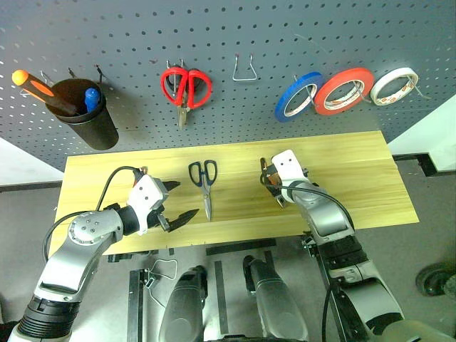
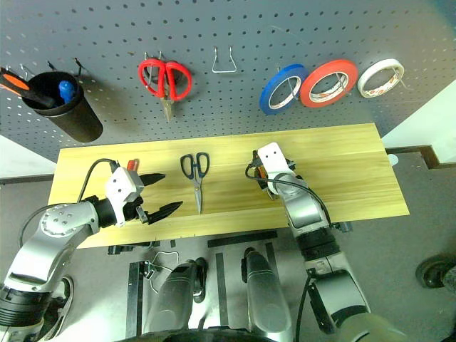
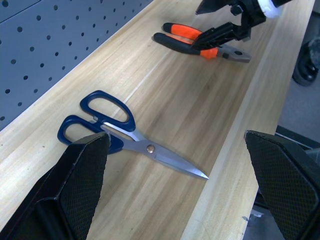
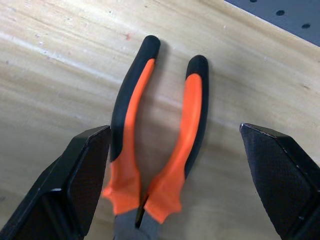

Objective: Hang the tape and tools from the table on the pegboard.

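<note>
The left gripper (image 1: pixel 177 201) is held spread wide, empty, above the table's (image 1: pixel 370 178) front edge. Just right, the scissors (image 1: pixel 204 184) lie mid-table. The right gripper (image 4: pixel 185 180) is spread astride the pliers (image 4: pixel 155 145), untouched.

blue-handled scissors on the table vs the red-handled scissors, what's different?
Place: the blue-handled scissors lie flat on the table; the red-handled scissors hang from a hook on the pegboard.
Handles: the blue-handled pair's loops are dark blue, the red-handled pair's bright red.
Blades: the blue-handled pair's blades look long and slim, the red-handled pair's short.
Shared: both are closed, tips toward the robot, and no gripper touches either.
</note>
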You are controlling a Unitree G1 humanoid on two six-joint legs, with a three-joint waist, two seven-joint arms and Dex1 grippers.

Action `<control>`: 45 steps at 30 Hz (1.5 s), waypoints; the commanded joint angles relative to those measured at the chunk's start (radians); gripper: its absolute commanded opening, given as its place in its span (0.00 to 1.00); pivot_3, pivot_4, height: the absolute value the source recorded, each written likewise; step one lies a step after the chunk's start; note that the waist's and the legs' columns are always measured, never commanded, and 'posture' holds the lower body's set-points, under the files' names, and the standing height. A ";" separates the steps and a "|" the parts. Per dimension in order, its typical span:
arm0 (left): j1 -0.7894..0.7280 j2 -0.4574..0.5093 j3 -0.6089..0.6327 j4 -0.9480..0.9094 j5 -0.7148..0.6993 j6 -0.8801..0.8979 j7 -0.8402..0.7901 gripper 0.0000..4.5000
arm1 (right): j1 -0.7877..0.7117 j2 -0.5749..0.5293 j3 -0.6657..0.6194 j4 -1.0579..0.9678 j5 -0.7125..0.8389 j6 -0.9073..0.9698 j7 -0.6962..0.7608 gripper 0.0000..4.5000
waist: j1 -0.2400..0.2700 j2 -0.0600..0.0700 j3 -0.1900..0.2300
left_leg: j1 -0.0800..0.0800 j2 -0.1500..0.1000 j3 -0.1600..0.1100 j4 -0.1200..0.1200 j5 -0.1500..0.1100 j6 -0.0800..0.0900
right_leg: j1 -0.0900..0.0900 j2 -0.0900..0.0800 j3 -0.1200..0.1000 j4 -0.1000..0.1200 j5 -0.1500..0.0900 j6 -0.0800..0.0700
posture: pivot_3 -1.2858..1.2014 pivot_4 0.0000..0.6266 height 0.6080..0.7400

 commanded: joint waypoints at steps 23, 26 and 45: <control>0.020 0.005 0.032 -0.069 -0.036 0.012 0.018 1.00 | -0.060 -0.041 -0.035 0.036 0.018 0.112 0.127 0.52 | 0.000 0.001 0.003 | -0.001 0.000 0.000 0.000 0.000 0.000 | -0.001 0.000 0.000 0.000 0.000 0.000 | 0.55 0.62 1.00; 0.022 0.005 0.034 -0.070 -0.036 0.012 0.021 1.00 | -0.063 -0.047 -0.033 0.045 0.018 0.104 0.132 0.46 | -0.001 0.001 0.003 | -0.002 0.000 0.000 0.000 0.000 0.000 | -0.001 0.000 0.000 0.000 0.000 0.000 | 0.55 0.62 1.00; -0.060 -0.053 0.089 -0.007 -0.092 -0.049 0.024 1.00 | 0.377 -0.197 -0.279 -0.743 0.453 0.042 0.502 0.46 | 0.031 0.001 0.003 | -0.012 0.000 -0.002 0.002 0.000 -0.001 | -0.009 0.000 -0.002 0.000 0.000 0.000 | 0.55 0.54 1.00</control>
